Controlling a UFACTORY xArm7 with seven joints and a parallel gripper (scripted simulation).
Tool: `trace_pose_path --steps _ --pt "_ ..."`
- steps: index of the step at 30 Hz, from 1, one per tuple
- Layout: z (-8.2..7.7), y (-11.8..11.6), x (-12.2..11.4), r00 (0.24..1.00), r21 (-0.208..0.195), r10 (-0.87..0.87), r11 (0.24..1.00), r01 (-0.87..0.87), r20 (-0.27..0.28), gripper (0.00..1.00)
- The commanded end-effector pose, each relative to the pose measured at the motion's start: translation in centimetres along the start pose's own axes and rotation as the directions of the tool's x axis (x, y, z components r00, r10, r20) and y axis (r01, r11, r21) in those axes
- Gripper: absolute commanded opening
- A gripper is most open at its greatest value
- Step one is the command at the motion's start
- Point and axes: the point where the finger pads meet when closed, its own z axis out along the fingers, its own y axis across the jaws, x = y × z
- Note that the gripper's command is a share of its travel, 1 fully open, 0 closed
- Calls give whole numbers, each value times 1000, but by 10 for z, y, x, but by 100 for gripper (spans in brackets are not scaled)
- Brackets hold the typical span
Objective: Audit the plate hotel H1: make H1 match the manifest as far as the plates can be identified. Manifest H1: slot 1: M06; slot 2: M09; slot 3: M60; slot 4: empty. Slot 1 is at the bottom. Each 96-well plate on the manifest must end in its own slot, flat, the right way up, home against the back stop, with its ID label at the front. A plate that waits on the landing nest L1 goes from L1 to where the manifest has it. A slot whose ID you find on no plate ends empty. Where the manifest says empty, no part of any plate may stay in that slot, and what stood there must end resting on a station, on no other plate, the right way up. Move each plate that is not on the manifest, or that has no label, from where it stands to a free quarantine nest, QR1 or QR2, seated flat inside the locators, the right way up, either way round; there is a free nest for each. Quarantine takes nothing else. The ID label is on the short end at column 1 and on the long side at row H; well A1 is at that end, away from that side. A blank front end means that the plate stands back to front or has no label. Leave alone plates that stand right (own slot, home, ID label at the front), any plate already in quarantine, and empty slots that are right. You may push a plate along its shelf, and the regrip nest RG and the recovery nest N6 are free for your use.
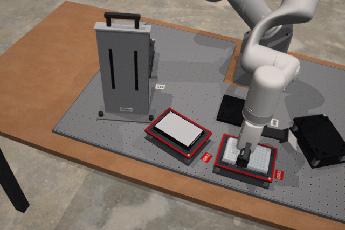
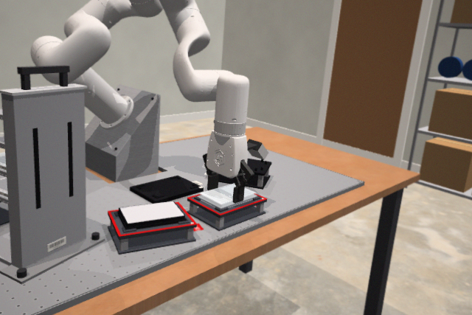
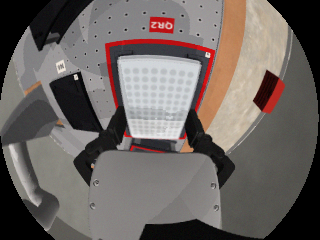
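Two red-framed quarantine nests stand near the front edge of the worktop [image 1: 39, 63], side by side on the grey perforated base plate [image 1: 194, 63]. The nest QR1 [image 1: 156, 138] carries a plate [image 1: 178, 128] with a plain white top face and dark sides; it lies flat inside the red frame. I cannot read any label on it. The nest QR2 [image 1: 271, 163] carries a 96-well plate [image 1: 261, 159] with the wells facing up, and it sits flat inside the locators.

Directly over this well plate hangs the gripper [image 3: 158, 135]. Its fingers are spread wide, one on each long side of the plate, and they hold nothing. In the wrist view both fingers stand just beside the plate edges; if they touch it I cannot tell.

Behind QR2 there is a flat black nest [image 1: 231, 109], and a small tag N6 [image 1: 274, 122] lies near it. To the right stands a taller black block [image 1: 320, 135]. Further to the left is the plate hotel H1 [image 1: 124, 68], a grey tower with two dark vertical openings and a black handle [image 1: 122, 17] on top. These views show it from behind, so its slots are mostly hidden. At the far side the arm's grey pedestal [image 2: 148, 132] stands.
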Motion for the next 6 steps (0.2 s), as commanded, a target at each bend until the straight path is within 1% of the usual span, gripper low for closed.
trace_pose_path --steps 1,6 --pt "-2 2 1 1000 -4 0 1000 0 -2 100" --pt "-2 2 1 1000 -4 0 1000 0 -2 100"
